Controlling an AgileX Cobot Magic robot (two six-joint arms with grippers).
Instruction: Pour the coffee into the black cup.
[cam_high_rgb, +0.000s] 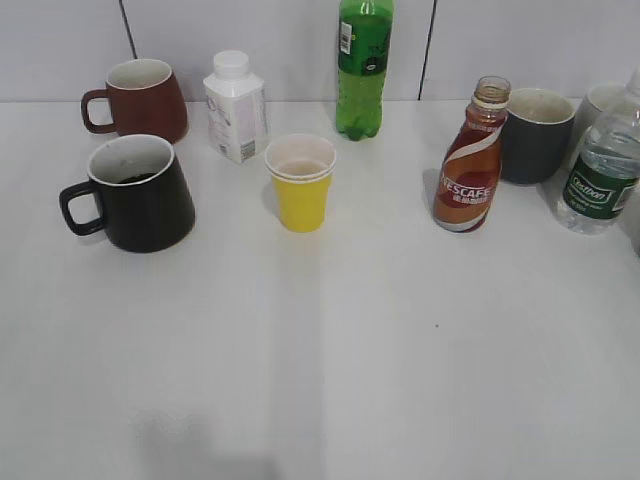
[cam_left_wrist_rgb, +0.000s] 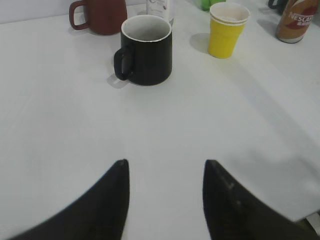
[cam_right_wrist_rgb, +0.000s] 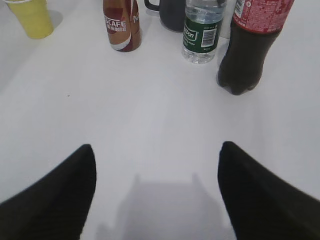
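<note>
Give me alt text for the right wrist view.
Open right gripper hovers empty over a white table. Ahead stand the Nescafe coffee bottle, a water bottle, a dark cola bottle, a grey mug and a yellow cup.

Glossy black cup (cam_high_rgb: 140, 195) with white inside; brown coffee bottle (cam_high_rgb: 468, 165) with white swirl label; yellow paper cup (cam_high_rgb: 301, 184); maroon mug (cam_high_rgb: 140, 100); green soda bottle (cam_high_rgb: 364, 70); dark grey mug (cam_high_rgb: 536, 135); white table (cam_high_rgb: 350, 350)
</note>
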